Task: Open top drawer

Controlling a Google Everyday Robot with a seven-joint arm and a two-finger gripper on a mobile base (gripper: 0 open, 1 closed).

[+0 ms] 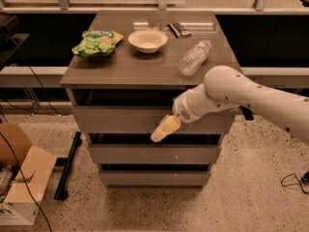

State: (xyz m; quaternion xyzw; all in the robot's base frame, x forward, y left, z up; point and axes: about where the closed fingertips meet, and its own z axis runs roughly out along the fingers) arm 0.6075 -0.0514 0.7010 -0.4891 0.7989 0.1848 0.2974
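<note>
Camera view looks down on the front of a drawer cabinet, with the pincer (pixel 159 136) low against the face of the top drawer (pixel 116 120). The pincer shows as one cream-coloured wedge slanting down and to the left, and whether it is wide or narrow cannot be told from this angle. Its tip lies just below the lower edge of that drawer front, near the centre, over the dark gap that parts it from the middle drawer (pixel 154 154). Whether the tip touches the front cannot be told. A white wrist and a thick white arm (pixel 251 98) run from the pincer up and out to the right edge.

The top drawer is the widest grey front, directly under the bench (pixel 135 66), with a dark strip showing between its upper edge and the bench top. Below the middle drawer sits the bottom drawer (pixel 154 178), the narrowest-looking of the three.

On the bench, a clear plastic bottle (pixel 194 58) lies on its side near the right edge, above the arm. A pale bowl (pixel 147 40) stands upright near the middle, and a green snack bag (pixel 97 42) lies to its left. A small dark packet (pixel 177 29) rests near the back.

On the speckled floor (pixel 251 202), a cardboard box (pixel 21 178) sits at the left with a black bar (pixel 67 166) between it and the cabinet.
</note>
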